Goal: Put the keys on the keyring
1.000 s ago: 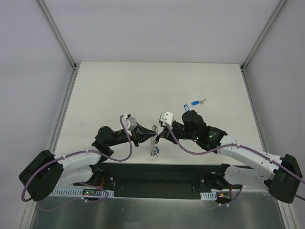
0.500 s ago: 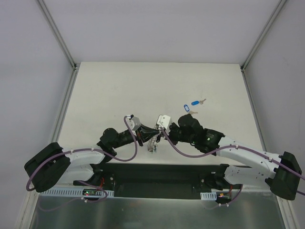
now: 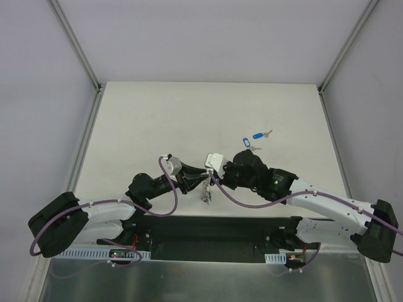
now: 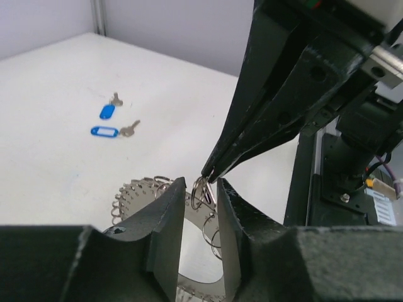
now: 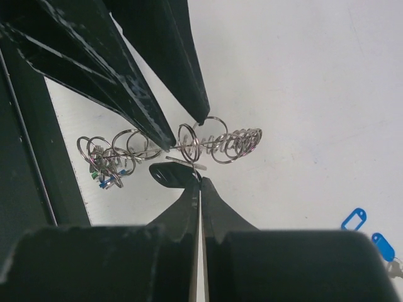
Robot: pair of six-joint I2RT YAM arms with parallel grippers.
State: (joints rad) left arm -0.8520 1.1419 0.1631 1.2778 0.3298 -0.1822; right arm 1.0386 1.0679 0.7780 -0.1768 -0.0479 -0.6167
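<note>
The keyring [image 3: 204,190], a grey loop edged with wire rings, stands on edge above the table between both grippers. My left gripper [image 3: 196,182] is open around it; in the left wrist view the jaws [image 4: 200,184] straddle its band [image 4: 135,192]. My right gripper [image 3: 210,178] is shut on a small key with a black head [image 5: 165,174], and its tips [image 5: 199,179] hold the key against the small rings [image 5: 233,143]. Two keys with blue tags [image 3: 245,143] [image 3: 257,134] lie on the table to the far right, one nearer [image 4: 104,131] and one farther [image 4: 106,111].
The white table [image 3: 157,119] has grey walls on three sides, with metal rails at its left and right edges. A cluster of small rings with coloured bits [image 5: 104,167] hangs at one end of the keyring. The arm bases are at the near edge.
Both grippers have barely moved, with the keyring still between them. The right gripper has stayed shut. The blue-tagged keys have not moved.
</note>
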